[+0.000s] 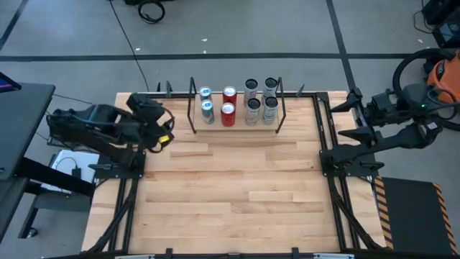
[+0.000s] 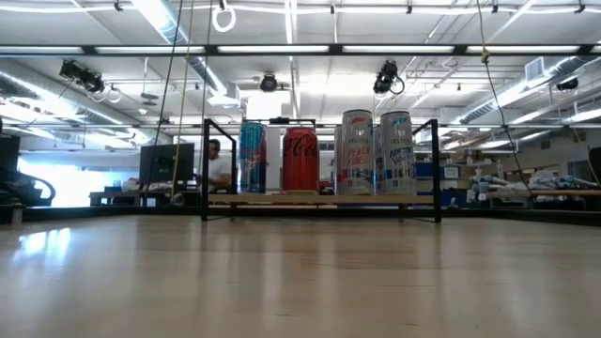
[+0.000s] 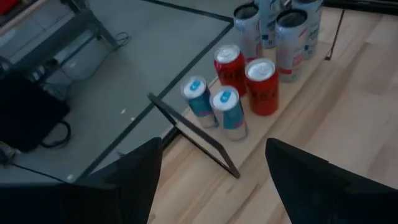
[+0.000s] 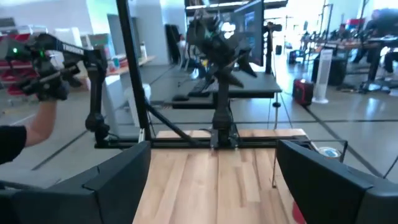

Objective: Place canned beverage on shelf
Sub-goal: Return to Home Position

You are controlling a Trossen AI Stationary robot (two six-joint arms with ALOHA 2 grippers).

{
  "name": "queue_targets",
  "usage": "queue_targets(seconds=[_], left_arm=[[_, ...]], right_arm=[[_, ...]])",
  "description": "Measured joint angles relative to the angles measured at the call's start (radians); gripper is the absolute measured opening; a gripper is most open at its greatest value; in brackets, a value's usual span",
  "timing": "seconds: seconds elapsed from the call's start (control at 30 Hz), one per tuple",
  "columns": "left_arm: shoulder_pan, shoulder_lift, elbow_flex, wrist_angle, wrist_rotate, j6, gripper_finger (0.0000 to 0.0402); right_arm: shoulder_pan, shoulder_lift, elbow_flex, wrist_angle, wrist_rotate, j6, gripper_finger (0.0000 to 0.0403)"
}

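Note:
The shelf, a low light-wood plank with black rods, stands at the table's far middle. On it stand two teal cans, two red cans and several silver cans, all upright on their bases. They also show in the low view and in the left wrist view. My left gripper is open and empty, left of the shelf. In its wrist view it points at the cans. My right gripper is open and empty at the table's right edge.
Black frame rails run along the table's left edge and right edge. Bare wood lies in front of the shelf. A person's arm shows beyond the table in the right wrist view, and a person shows far off in the low view.

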Motion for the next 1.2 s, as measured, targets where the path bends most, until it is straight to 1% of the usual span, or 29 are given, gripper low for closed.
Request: queue_targets(seconds=[0.1, 0.2, 0.3, 0.47, 0.63, 0.8, 0.9, 1.03, 1.13, 1.2], left_arm=[[-0.016, -0.064, -0.136, 0.076, -0.007, -0.044, 0.0288], [-0.030, -0.123, -0.270, 0.196, -0.011, -0.045, 0.0288], [-0.049, -0.176, -0.405, 0.306, -0.013, -0.045, 0.0288], [-0.081, -0.251, -0.624, 0.512, -0.013, -0.044, 0.0288], [-0.086, -0.289, -0.826, 0.783, 0.009, 0.054, 0.0288], [-0.086, -0.296, -0.989, 1.028, 0.134, 0.174, 0.0288], [-0.086, -0.296, -1.074, 1.216, 0.219, 0.272, 0.0288], [-0.086, -0.296, -1.207, 1.504, 0.392, 0.421, 0.0288], [-0.086, -0.296, -1.309, 1.689, 0.506, 0.492, 0.0288], [-0.086, -0.296, -1.372, 1.761, 0.531, 0.513, 0.0288]], right_arm=[[0.000, -0.055, -0.058, 0.029, 0.021, 0.000, 0.0358], [0.000, -0.110, -0.126, 0.054, 0.026, -0.002, 0.0358], [0.000, -0.165, -0.210, 0.077, 0.062, 0.002, 0.0358], [0.000, -0.266, -0.365, 0.171, 0.087, 0.002, 0.0358], [0.000, -0.354, -0.535, 0.311, 0.096, -0.001, 0.0358], [0.000, -0.427, -0.681, 0.398, 0.156, -0.010, 0.0358], [0.000, -0.463, -0.767, 0.456, 0.183, -0.012, 0.0358], [0.000, -0.458, -0.858, 0.543, 0.207, -0.062, 0.0358], [0.000, -0.455, -0.924, 0.585, 0.283, -0.087, 0.0358], [0.000, -0.455, -0.965, 0.623, 0.361, -0.088, 0.0358]])
